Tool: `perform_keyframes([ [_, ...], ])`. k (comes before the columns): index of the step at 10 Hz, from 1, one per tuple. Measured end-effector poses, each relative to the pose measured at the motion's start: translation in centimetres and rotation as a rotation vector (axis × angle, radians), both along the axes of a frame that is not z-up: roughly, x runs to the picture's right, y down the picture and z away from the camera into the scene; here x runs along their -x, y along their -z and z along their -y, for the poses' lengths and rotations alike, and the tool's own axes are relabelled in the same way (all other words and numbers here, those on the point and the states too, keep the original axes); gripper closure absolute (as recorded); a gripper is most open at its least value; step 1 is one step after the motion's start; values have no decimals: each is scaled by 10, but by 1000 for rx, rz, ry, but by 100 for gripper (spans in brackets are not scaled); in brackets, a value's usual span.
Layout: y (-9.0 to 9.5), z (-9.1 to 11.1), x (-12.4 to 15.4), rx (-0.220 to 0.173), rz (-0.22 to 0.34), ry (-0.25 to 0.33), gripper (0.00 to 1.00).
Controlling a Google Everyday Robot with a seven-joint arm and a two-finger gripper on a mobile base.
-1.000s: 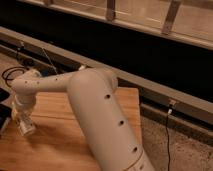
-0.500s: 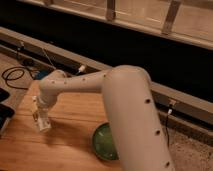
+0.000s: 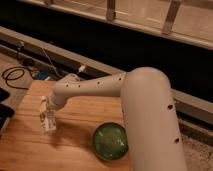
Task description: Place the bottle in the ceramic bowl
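Observation:
My gripper (image 3: pixel 47 114) hangs at the left end of the white arm (image 3: pixel 145 115), low over the left part of the wooden table (image 3: pixel 30 150). It is shut on the bottle (image 3: pixel 48 125), a small whitish thing held roughly upright just above the wood. The ceramic bowl (image 3: pixel 110 141), round, glossy and dark green, stands on the table to the right of the gripper and nearer the front, beside the thick part of the arm. The bottle is about a bowl's width to the left of the bowl.
Black cables (image 3: pixel 15 75) lie on the floor behind the table's left end. A dark object (image 3: pixel 4 112) sits at the left edge. A grey ledge (image 3: pixel 60 52) and a dark wall run behind the table.
The gripper has moved to the right across the table with the bottle, towards the bowl. The arm has swung aside and the bowl now shows in full.

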State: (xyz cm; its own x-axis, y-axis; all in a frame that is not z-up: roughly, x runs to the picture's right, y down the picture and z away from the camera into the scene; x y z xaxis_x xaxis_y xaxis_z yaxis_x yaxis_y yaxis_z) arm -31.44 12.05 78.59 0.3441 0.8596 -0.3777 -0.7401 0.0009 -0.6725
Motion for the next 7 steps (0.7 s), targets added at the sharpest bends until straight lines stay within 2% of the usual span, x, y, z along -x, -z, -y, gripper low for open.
perform_keyframes([
  [3, 0, 12, -6, -13, -32, -6, 100],
  [5, 1, 40, -43, -51, -65, -65, 100],
  [7, 10, 52, -84, -91, -101, -124, 100],
])
